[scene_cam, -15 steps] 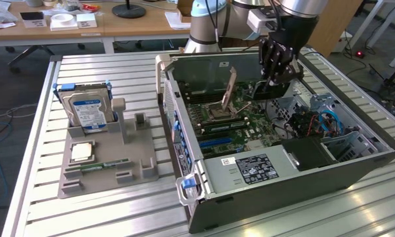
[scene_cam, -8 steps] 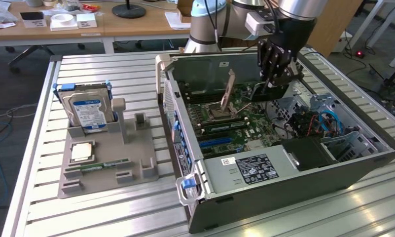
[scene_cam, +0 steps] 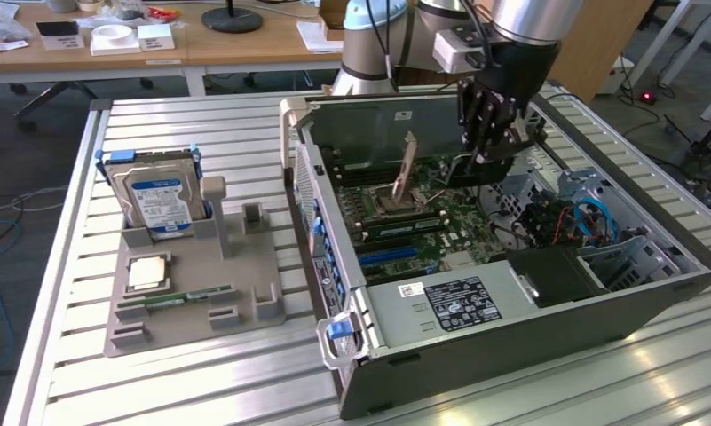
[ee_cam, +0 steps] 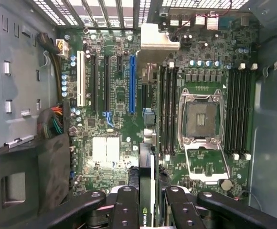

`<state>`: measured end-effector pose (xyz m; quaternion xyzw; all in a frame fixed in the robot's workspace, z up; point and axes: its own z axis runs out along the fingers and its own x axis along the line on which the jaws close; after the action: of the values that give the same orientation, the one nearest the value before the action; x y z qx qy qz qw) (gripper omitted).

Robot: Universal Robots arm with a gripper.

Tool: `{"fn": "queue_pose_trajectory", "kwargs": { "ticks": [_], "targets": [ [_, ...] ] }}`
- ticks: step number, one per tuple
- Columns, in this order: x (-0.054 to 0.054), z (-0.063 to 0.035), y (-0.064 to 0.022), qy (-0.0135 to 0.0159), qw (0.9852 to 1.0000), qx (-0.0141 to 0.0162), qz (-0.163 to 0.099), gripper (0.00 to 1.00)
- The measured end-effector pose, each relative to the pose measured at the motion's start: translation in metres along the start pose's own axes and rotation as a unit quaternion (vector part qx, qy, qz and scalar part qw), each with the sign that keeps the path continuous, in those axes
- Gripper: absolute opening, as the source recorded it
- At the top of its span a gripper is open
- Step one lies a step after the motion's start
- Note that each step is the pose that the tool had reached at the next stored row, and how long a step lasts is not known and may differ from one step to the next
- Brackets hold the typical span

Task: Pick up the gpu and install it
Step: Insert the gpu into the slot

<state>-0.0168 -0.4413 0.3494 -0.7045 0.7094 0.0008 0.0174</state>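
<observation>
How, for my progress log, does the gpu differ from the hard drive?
The gpu is thin and dark; the hard drive is boxy with a blue-white label. The gpu is clamped in the gripper above the motherboard; the hard drive stands in the grey holder. Neither is installed.

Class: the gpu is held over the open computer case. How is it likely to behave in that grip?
The gpu, a thin flat card pinched between the jaws, is probably stiff and light. It sticks out to one side of them, so a bump could twist it.
</observation>
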Motion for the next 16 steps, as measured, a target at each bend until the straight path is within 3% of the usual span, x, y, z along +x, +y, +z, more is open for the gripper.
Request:
{"fn": "queue_pose_trajectory", "kwargs": {
  "ticks": [16],
  "targets": [
    [0.001,0.0167,0.0065,0.0000,1.0000,0.0000,0.000,0.26]
  ]
}}
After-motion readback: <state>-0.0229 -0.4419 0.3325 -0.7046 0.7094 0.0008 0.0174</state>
